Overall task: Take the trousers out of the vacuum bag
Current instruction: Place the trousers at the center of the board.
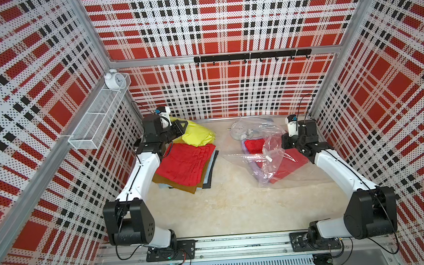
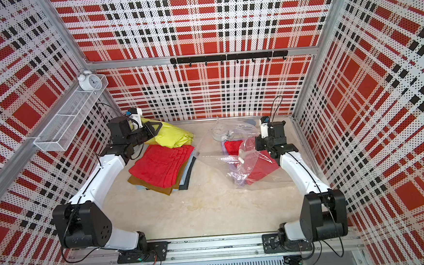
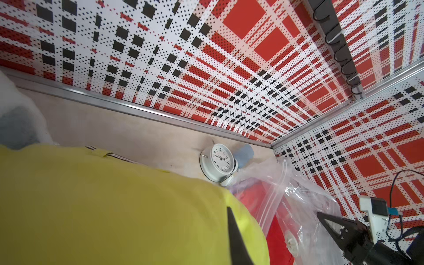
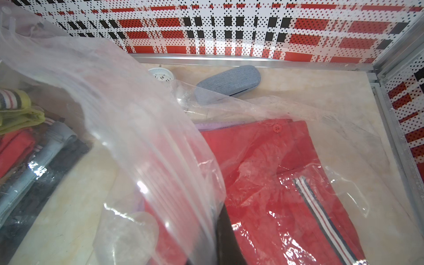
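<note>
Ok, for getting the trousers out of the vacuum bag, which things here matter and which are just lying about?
Part of the job: vacuum bag, held by the right gripper; red trousers inside it; yellow-green trousers in the left gripper; stack of trousers already out.
Just lying about: alarm clock and grey glasses case behind the bag; second alarm clock on the wire shelf; hook rail.

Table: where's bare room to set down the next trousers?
Widest free patch: front of the table, between trouser pile, vacuum bag and front rail. Narrow lane between them. Crowded: back right, clock, grey case, bag; back left, yellow-green trousers.
</note>
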{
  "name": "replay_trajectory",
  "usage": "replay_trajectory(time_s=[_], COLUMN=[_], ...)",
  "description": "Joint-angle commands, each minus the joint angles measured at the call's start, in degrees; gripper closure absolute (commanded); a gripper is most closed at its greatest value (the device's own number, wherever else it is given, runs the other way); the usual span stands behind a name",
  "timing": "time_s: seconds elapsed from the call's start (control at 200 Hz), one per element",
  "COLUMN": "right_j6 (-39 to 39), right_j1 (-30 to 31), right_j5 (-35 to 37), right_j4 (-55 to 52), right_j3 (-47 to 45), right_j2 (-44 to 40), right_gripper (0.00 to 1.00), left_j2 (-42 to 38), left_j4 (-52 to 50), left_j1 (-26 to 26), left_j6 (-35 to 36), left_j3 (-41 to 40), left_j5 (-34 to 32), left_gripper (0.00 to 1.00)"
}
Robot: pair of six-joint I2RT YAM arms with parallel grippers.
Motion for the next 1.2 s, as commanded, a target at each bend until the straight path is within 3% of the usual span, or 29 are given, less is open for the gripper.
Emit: replay_trajectory(time_s=[0.0, 0.306, 0.611, 1.193], right_j6=[0.6, 0.0, 0.5, 0.8], right_j1=[0.3, 0.3, 0.3, 0.3], right_j5=[-0.4, 0.0, -0.6, -0.5], right_j4=[0.5, 0.4, 0.5, 0.2], right_j3=[1.4, 0.7, 0.9, 1.0], right_j2=[0.1, -0.6, 0.1, -0.3], right_gripper=[1.00, 1.00, 1.00, 1.00], left_j2=[-4.7, -11.2, -16.1, -18.1], left_j4=[7.7, 4.6, -1.8, -6.9], left_j1=[0.2, 0.3, 1.0, 7.0], left_j6=[0.8, 0.7, 2.8, 3.2], left_j3=[-0.1, -7.7, -10.3, -16.0], left_j5=[-0.4, -0.7, -2.1, 2.9], left_gripper=[1.00, 1.00, 1.00, 1.00])
